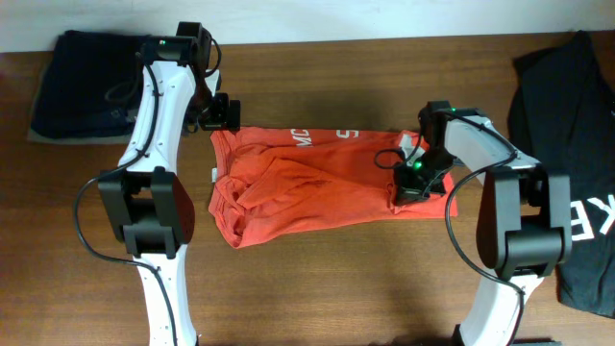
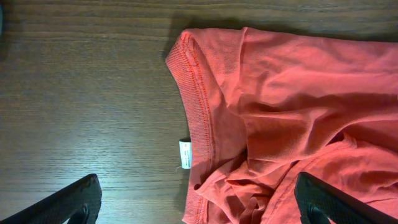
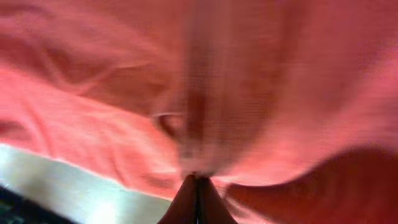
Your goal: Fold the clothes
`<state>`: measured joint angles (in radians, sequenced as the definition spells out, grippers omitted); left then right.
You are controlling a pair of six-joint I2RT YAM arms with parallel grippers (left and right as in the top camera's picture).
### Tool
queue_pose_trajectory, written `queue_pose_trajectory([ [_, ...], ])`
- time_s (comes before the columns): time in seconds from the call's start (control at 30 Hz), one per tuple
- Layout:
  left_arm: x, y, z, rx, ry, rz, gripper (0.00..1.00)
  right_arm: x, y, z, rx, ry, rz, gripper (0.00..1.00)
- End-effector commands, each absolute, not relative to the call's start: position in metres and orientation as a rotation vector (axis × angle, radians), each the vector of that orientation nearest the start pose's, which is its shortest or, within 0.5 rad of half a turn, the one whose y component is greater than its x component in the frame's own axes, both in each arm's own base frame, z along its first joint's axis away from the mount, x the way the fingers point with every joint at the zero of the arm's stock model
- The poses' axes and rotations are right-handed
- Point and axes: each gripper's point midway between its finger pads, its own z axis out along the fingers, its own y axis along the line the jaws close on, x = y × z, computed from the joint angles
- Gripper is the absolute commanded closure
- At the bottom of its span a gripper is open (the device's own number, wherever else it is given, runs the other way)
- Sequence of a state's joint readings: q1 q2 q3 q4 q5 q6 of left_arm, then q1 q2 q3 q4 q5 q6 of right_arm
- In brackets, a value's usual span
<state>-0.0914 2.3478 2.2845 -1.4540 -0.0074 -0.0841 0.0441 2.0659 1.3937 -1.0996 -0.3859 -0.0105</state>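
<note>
- The shirt (image 1: pixel 307 187) lies crumpled on the table (image 1: pixel 327 288), roughly midway between my two arms and closer to the far edge than to the arm bases.
- Its body is bunched and partly doubled over itself. Creases run across it, and the near left corner is rounded into a lump.
- A strip of white lettering (image 1: pixel 306 137) shows along the far edge of the shirt.
- My left gripper (image 1: pixel 231 113) hangs at the shirt's far left corner with its jaws spread wide and nothing between them.
- In the left wrist view, the two dark fingers (image 2: pixel 68 202) sit at the bottom corners, well apart. One is over bare wood and the other over cloth.
- That view also shows the ribbed collar (image 2: pixel 196 106) curving down the shirt's edge. A small white label (image 2: pixel 185 152) pokes out from it onto the wood.
- My right gripper (image 1: pixel 411 183) is down on the shirt's right end.
- In the right wrist view, its fingertips (image 3: pixel 198 190) are pressed together with a fold of red cloth pinched between them. The picture is blurred, so I cannot tell which part of the shirt it is.
- A folded navy pile (image 1: pixel 77 91) sits at the far left corner of the table, behind the left arm and apart from the shirt.
- A black T-shirt (image 1: pixel 577 144) with large white letters is spread at the right edge, clear of the red one.
</note>
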Motion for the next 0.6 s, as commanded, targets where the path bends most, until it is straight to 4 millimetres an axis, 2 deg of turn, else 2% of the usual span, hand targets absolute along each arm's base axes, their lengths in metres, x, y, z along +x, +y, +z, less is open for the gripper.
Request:
queue_pose_trajectory([
  [0.0, 0.467, -0.043, 0.102, 0.003, 3.080, -0.015, 0.01, 0.318, 0.103, 0.018, -0.077, 3.276, 0.776, 0.96],
  [0.1, 0.467, -0.043, 0.102, 0.003, 3.080, -0.014, 0.01, 0.324, 0.099, 0.037, -0.077, 3.252, 0.753, 0.96],
  [0.2, 0.467, -0.043, 0.102, 0.003, 3.080, -0.014, 0.01, 0.343, 0.088, 0.064, -0.057, 3.174, 0.718, 0.96],
  [0.33, 0.467, -0.043, 0.102, 0.003, 3.080, -0.014, 0.01, 0.380, 0.046, 0.097, 0.029, 3.035, 0.587, 0.94],
  [0.43, 0.467, -0.043, 0.102, 0.003, 3.080, -0.014, 0.01, 0.398, 0.020, 0.106, 0.114, 2.956, 0.588, 0.94],
  [0.57, 0.467, -0.043, 0.102, 0.003, 3.080, -0.014, 0.01, 0.404, -0.002, 0.098, 0.153, 2.922, 0.653, 0.94],
])
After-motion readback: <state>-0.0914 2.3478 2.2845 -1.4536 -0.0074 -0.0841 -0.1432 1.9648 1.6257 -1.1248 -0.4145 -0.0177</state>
